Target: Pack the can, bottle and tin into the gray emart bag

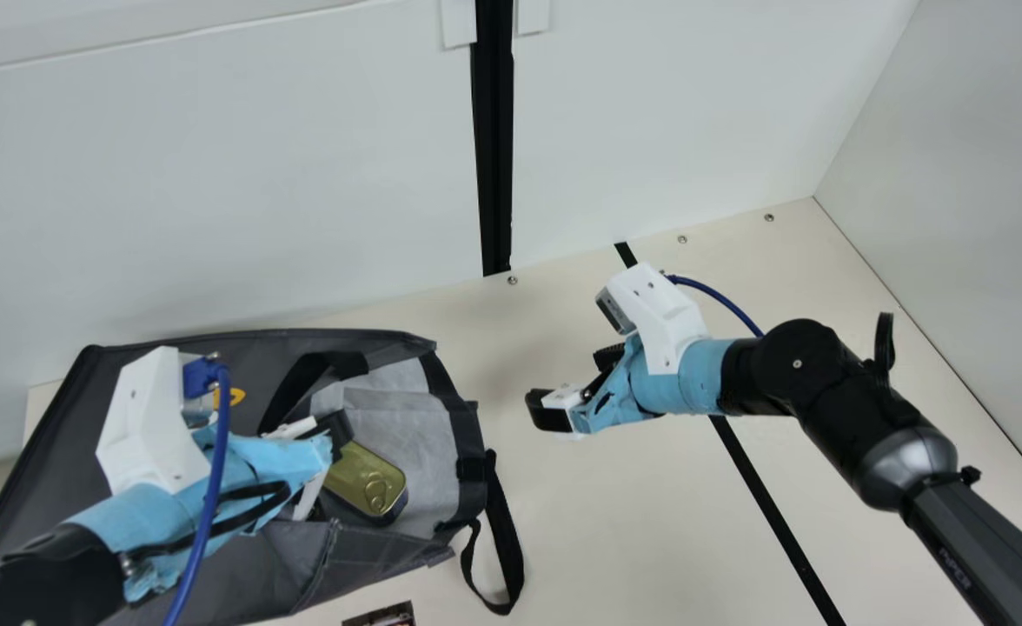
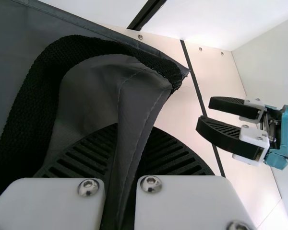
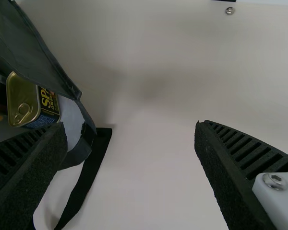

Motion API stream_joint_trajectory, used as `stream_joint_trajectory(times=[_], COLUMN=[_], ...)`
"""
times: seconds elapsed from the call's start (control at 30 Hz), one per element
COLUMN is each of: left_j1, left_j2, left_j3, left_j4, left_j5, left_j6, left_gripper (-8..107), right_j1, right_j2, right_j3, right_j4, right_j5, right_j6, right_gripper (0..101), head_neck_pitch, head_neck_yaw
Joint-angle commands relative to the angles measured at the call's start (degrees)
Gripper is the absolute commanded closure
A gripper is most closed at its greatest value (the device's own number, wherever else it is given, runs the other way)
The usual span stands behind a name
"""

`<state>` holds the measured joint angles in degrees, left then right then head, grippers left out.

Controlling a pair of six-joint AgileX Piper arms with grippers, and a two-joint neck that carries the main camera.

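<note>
Left ribbed pincer (image 1: 335, 428) clamping gray fabric bag (image 1: 50, 435); rounded tin (image 1: 361, 478) inside.

- Bench (image 1: 580, 522) lies open between bag (image 1: 302, 556) and right end effector (image 1: 574, 383).
- Left end effector (image 1: 335, 428) obstructs the bag's edge.
- Strap (image 1: 502, 513) loops onto the bench.

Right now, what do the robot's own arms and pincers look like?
The left arm and right arm have black joints, light-blue wrapping, a white bracket and a blue cable; the right shows a silvery collar too. The left pincer and right pincer have black ribbed fingers on white mounts.
</note>
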<state>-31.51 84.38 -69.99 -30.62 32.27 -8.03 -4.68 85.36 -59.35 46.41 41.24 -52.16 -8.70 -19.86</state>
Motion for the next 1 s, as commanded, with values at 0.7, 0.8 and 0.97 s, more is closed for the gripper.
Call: stream_joint_trajectory(times=[0.7,0.8,0.97], left_j1=[0.0,0.0,0.0], left_j2=[0.0,0.0,0.0], left_j3=[0.0,0.0,0.0], left_j4=[0.0,0.0,0.0], left_j5=[0.0,0.0,0.0], left_j6=[0.0,0.0,0.0], left_gripper=[89,89,89], right_j1=[3.8,4.4,5.4], right_j2=[8.2,9.2,10.8], right_j3=[0.8,0.8,0.7], right_j4=[12.2,13.4,15.4], right_j5=[-1.0,-1.1,-1.3], right_j6=[-11.2,-12.3,-14.1], right_gripper=[10,10,10], head_neck_pitch=[-1.3,-1.3,-1.3], head_neck_yaw=[-0.1,-0.1,-0.1])
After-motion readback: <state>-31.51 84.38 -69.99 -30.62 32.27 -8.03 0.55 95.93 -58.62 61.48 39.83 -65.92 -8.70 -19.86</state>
